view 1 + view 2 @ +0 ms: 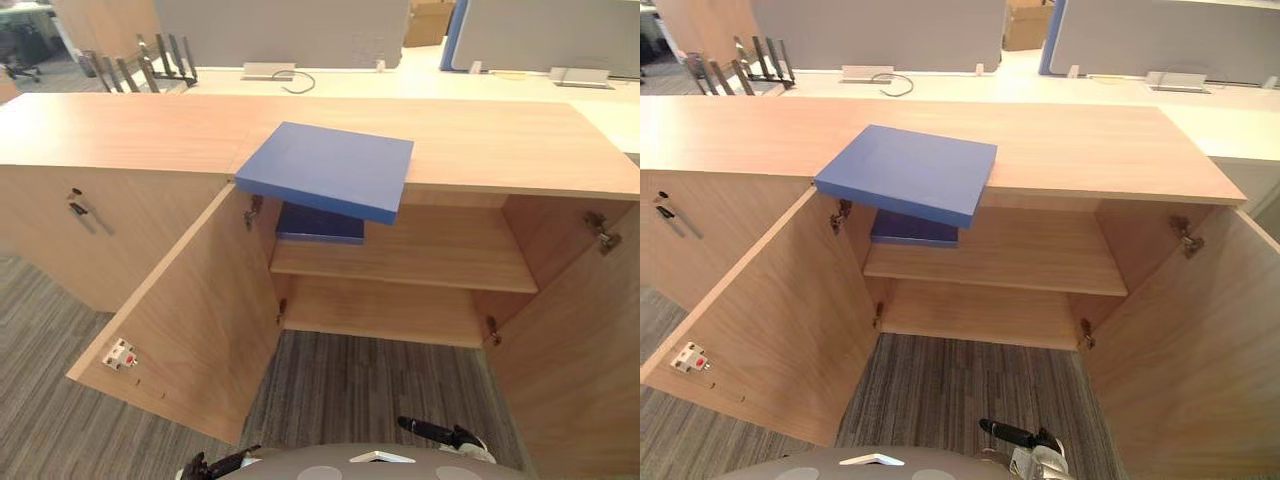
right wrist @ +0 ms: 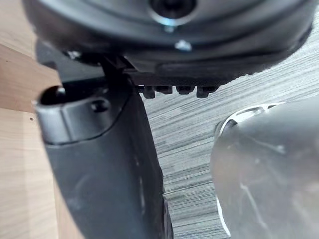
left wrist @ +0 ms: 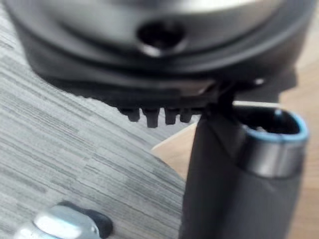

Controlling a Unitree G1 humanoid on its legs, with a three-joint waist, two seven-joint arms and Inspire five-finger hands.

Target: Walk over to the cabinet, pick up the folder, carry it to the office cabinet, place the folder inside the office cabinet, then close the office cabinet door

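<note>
A blue folder (image 1: 325, 170) lies flat on the wooden cabinet top (image 1: 500, 140), its near corner jutting over the front edge. Below it the office cabinet stands with both doors open: the left door (image 1: 190, 310) and the right door (image 1: 570, 340). A second blue folder (image 1: 320, 224) lies on the inner shelf (image 1: 440, 255) at its left end. My left hand (image 3: 239, 189) hangs low over the carpet with relaxed fingers (image 3: 149, 115) and holds nothing. My right hand (image 2: 99, 164) hangs beside the right door, open and empty too, and shows low down (image 1: 1015, 435).
A key (image 1: 77, 205) sticks in the closed neighbouring door on the left. Behind the cabinet runs a white desk with a black file rack (image 1: 140, 65), a cable (image 1: 297, 80) and grey partitions (image 1: 280, 30). Striped grey carpet (image 1: 360, 390) lies between the open doors.
</note>
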